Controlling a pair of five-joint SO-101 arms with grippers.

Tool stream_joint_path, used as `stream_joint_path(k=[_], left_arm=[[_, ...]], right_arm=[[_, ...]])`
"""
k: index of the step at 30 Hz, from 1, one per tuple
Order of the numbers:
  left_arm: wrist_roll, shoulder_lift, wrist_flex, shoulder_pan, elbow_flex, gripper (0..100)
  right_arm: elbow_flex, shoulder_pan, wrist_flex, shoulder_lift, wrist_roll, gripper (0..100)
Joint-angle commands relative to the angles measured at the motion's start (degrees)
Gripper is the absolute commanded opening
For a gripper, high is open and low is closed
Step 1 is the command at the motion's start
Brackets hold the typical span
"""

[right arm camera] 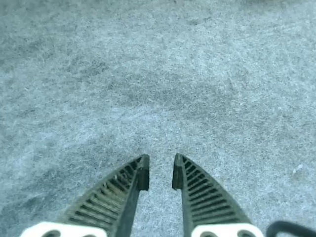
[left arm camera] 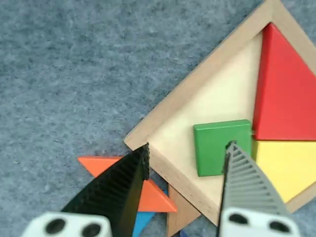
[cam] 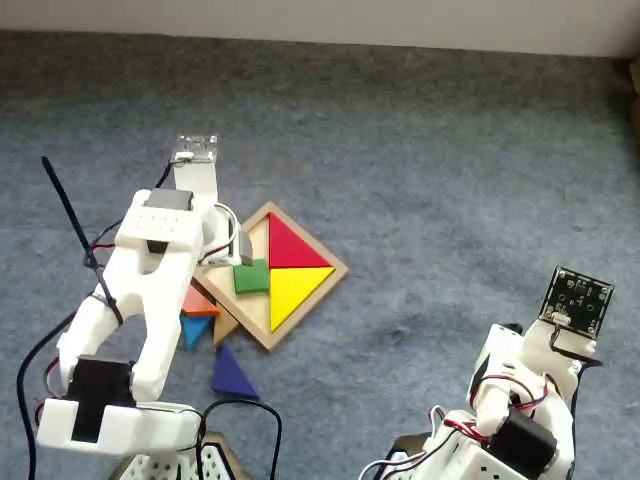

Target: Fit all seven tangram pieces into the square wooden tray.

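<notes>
The square wooden tray (cam: 325, 268) lies on the grey felt-covered counter (cam: 450, 150), turned so that one corner points away from the arms. Three pieces sit inside it: a red triangle (cam: 288, 244) fills the far part, a yellow triangle (cam: 290, 290) lies against it along one long edge, and a green square (cam: 251, 277) touches both near the tray's middle. The rest of the tray floor is bare wood.

Outside the tray, close to its near-left rim, an orange parallelogram (cam: 197, 301) overlaps a light blue triangle (cam: 192, 331), with a tan piece (cam: 226, 322) just beside them against the rim. A dark blue triangle (cam: 232, 375) lies alone a little nearer to the arm bases.

The left arm (cam: 150, 290) stretches over these loose pieces. Its tool (left arm camera: 188, 147) is spread wide and holds nothing. The black finger (left arm camera: 123, 187) hangs above the tray's corner and the orange parallelogram, and the grey finger (left arm camera: 242, 182) is over the edge of the green square.

The right arm (cam: 525, 400) sits well apart from the tray. Its tool (right arm camera: 160, 172) is over bare counter, its jaws a narrow gap apart with nothing between them.
</notes>
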Motion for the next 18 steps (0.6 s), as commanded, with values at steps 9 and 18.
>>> stream_joint_path(k=[9,18], left_arm=[[-11.96,-9.36,14.15,-5.67,-4.7,10],[-32.09,-22.46,14.42,-6.11,6.55,18]], right_arm=[[-0.13,-0.66,-1.27,0.04,0.0,9.2],[3.56,-6.02,-1.36,0.13,6.68,9.2]])
